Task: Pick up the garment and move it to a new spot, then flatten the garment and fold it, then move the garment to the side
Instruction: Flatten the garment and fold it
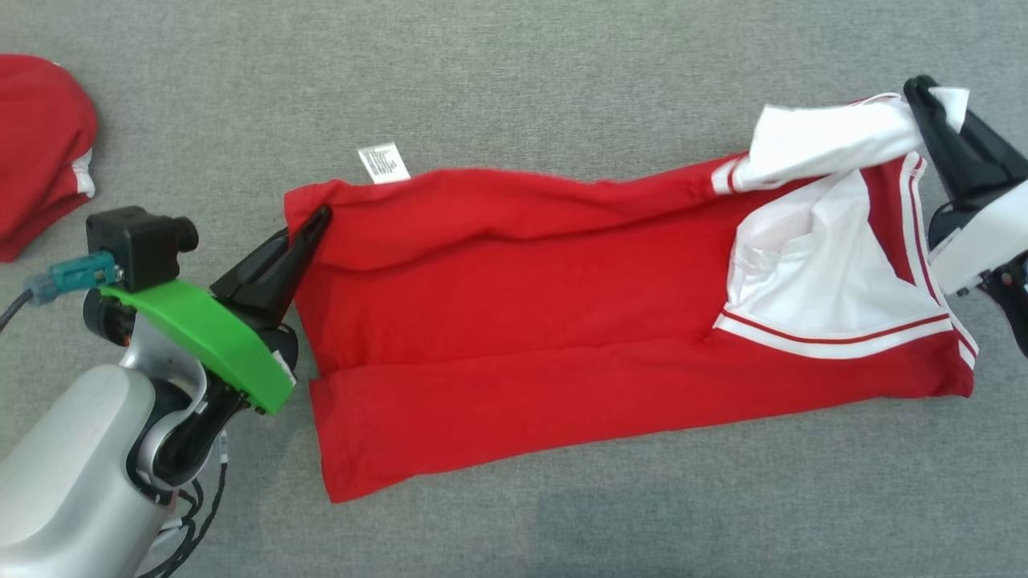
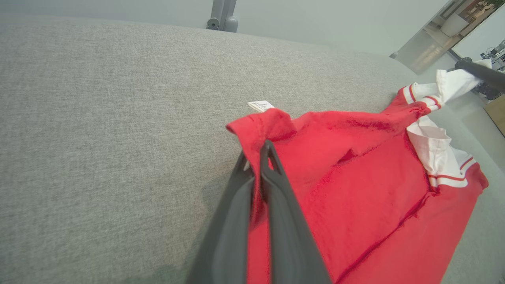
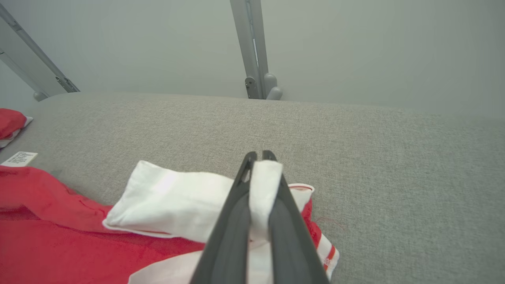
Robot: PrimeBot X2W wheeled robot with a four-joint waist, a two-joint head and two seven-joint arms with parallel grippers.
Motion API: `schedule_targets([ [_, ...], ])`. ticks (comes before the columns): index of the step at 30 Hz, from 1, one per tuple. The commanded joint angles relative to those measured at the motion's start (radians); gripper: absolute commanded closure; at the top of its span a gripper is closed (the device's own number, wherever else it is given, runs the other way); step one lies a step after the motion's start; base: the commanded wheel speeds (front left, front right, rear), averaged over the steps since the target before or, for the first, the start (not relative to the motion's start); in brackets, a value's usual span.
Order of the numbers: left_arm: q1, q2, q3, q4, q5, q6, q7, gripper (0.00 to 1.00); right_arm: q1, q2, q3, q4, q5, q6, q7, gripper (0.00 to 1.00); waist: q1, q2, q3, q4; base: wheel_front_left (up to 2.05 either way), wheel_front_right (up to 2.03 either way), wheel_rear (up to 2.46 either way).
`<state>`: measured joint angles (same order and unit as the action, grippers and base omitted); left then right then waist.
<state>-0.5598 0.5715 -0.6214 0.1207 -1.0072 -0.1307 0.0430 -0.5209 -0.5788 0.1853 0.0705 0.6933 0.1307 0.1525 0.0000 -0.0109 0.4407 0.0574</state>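
Head view: the red shirt [image 1: 522, 321] lies mid-way across the grey surface [image 1: 562, 80], left hand [image 1: 321, 215] clamped on its hem corner [image 1: 301, 201] at 9 o'clock, right hand [image 1: 923, 87] clamped on its white sleeve [image 1: 827, 136] at 2 o'clock; flattening looks finished, folding under way, side placement outstanding.

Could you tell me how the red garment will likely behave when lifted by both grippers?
Probably floppy: the red garment wrinkles and folds between the left gripper and right gripper, so its middle would likely sag. It looks thin, so likely light. The white sleeve, bunched in the right pinch, might unfurl.
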Motion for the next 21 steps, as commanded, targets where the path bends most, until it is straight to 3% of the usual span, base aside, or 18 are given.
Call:
schedule_targets([
  [1, 0.018, 0.016, -0.008, -0.003, 0.012, 0.0, -0.017, 1.0, 0.023, 0.006, -0.007, -0.01, 0.002, 0.0, -0.008, 1.0, 0.0, 0.0109, -0.011, -0.016, 0.0, 0.0, 0.0],
  [13, 0.119, 0.118, -0.118, -0.035, 0.095, 0.0, -0.231, 1.0, 0.176, 0.076, -0.005, -0.038, -0.008, 0.0, -0.032, 1.0, 0.0, 0.0109, -0.036, -0.041, 0.0, 0.0, 0.0],
  [21, 0.137, 0.072, -0.191, 0.042, 0.198, 0.0, -0.302, 1.0, 0.223, 0.092, 0.0, 0.015, -0.015, 0.0, -0.056, 1.0, 0.0, 0.0109, -0.041, -0.027, 0.0, 0.0, 0.0],
])
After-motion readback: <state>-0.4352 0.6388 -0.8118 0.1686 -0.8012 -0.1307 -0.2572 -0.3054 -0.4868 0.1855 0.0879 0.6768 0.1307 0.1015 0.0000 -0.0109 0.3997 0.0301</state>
